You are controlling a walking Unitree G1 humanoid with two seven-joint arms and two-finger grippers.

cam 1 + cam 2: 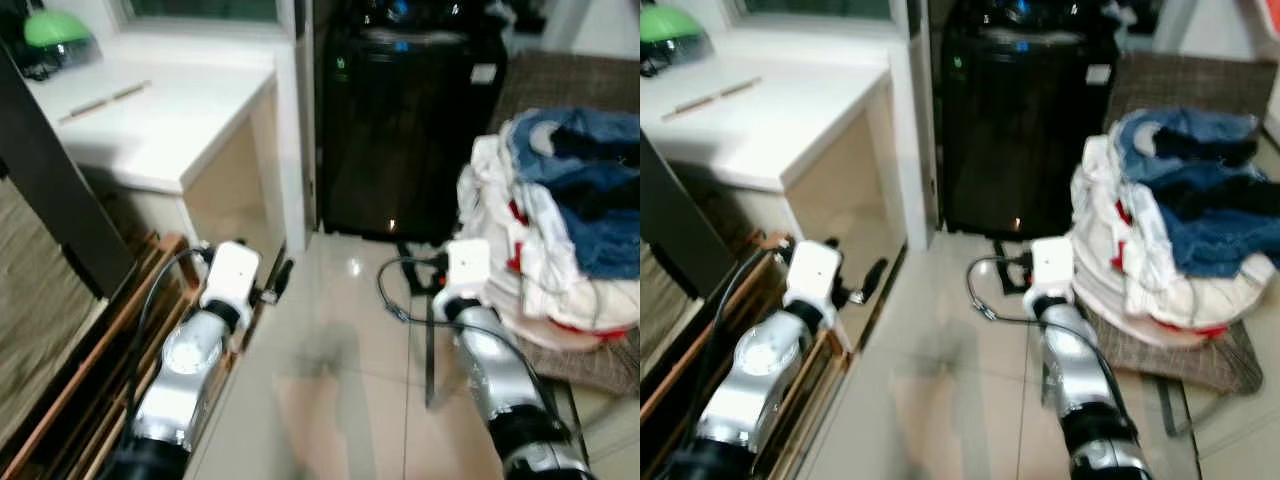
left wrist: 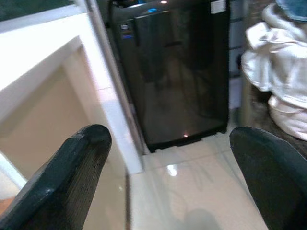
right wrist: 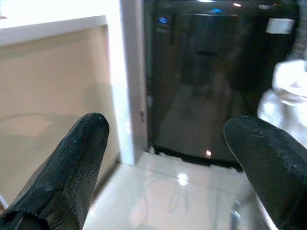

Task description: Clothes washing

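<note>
Clothes (image 1: 560,220) heaped in a tall pile of white and blue pieces on a woven brown surface (image 1: 590,365) at the right, just beside the black washing machine (image 1: 405,120) standing against the far wall. White counter (image 1: 150,120) at the left, carrying a green-topped object (image 1: 55,35) and a thin stick (image 1: 105,100). Pale glossy tiled floor (image 1: 330,380) in between. Left arm (image 1: 195,350) low at the left, over slatted wooden boards (image 1: 90,400). Right arm (image 1: 490,350) low at the right, close to the edge of the pile, with a black cable (image 1: 400,290) looped beside it.

Same scene through the right eye: pile (image 1: 1170,220) right of the machine (image 1: 1025,120), arms low on either side.

Along the left gripper (image 2: 177,167): fingers (image 2: 72,177) spread wide apart, nothing between them, aimed at the dark front of the machine (image 2: 177,76); white cloth (image 2: 278,81) of the pile at one edge, counter side panel (image 2: 43,124) at the other.

Along the right gripper (image 3: 172,163): fingers (image 3: 72,172) likewise spread wide and holding nothing, pointed at the machine (image 3: 216,81) and the white post (image 3: 132,81) beside it; blurred white cloth (image 3: 288,91) near one finger.
</note>
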